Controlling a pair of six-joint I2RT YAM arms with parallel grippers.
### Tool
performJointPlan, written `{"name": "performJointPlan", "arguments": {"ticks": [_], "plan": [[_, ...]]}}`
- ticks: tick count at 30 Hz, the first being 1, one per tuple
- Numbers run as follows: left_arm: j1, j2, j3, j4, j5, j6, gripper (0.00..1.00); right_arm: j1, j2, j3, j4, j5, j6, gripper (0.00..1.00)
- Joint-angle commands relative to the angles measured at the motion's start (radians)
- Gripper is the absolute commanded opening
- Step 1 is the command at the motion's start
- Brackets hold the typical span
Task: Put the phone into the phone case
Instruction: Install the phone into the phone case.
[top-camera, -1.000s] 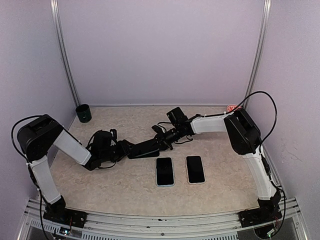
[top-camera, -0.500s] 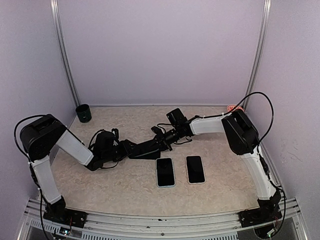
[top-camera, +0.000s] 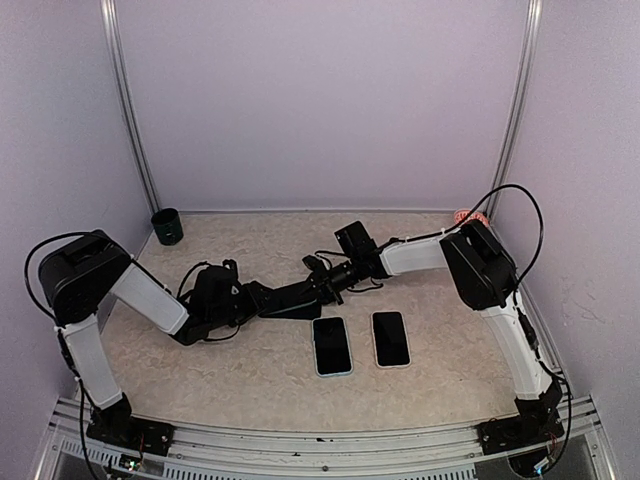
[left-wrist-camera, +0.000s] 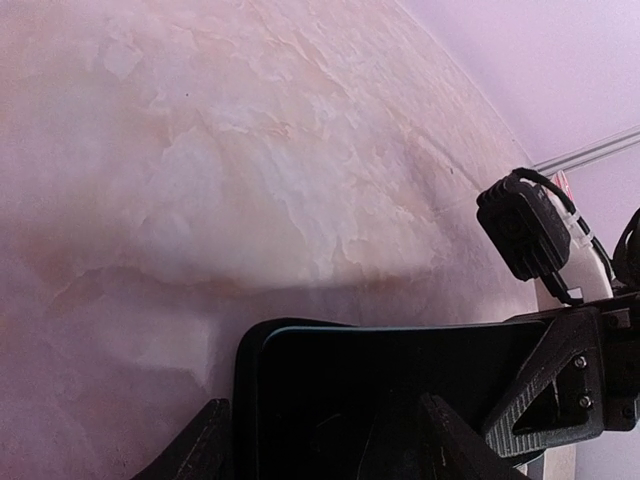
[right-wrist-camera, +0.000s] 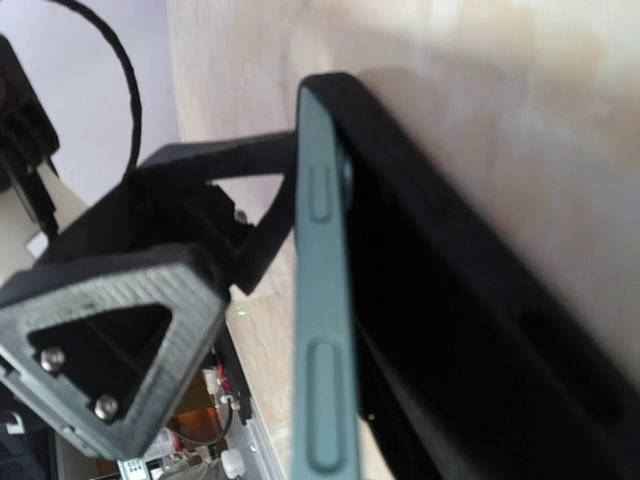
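Observation:
A black phone (top-camera: 300, 296) with a teal edge (right-wrist-camera: 322, 300) hangs above the table middle, between both arms, with the black phone case (right-wrist-camera: 450, 300) against its back. In the left wrist view the phone (left-wrist-camera: 380, 390) sits just inside the case (left-wrist-camera: 245, 370) rim at one corner. The right wrist view shows the teal edge angling away from the case lower down. My left gripper (top-camera: 262, 297) (left-wrist-camera: 320, 450) is part open at the case. My right gripper (top-camera: 322, 287) is shut on the phone's other end; its own fingers are hidden in its wrist view.
Two more phones lie face up near the front, one with a pale blue rim (top-camera: 331, 344) and one with a white rim (top-camera: 391, 339). A dark cup (top-camera: 167, 226) stands at the back left corner. A small red object (top-camera: 465, 216) sits at the back right. Walls close three sides.
The left arm and the held phone and case have eased slightly to the right. Both grippers look unchanged.

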Motion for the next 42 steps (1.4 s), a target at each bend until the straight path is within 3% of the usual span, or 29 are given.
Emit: {"name": "performJointPlan", "arguments": {"ticks": [1, 9, 21, 32, 42], "plan": [[-0.057, -0.043, -0.017, -0.032, 0.060, -0.036, 0.59, 0.011, 0.015, -0.027, 0.081, 0.017, 0.075, 0.00], [-0.067, -0.025, -0.007, 0.009, 0.103, -0.032, 0.60, 0.012, 0.031, -0.013, 0.093, 0.014, 0.064, 0.00], [-0.073, 0.006, -0.021, 0.073, 0.131, -0.036, 0.60, 0.010, 0.006, -0.082, 0.241, -0.041, 0.110, 0.00], [0.028, -0.133, -0.093, 0.035, 0.131, -0.007, 0.67, -0.007, -0.072, -0.144, 0.348, -0.077, 0.069, 0.00], [0.075, -0.171, -0.112, 0.019, 0.145, 0.019, 0.68, -0.008, -0.147, -0.152, 0.327, -0.095, -0.050, 0.00]]}}
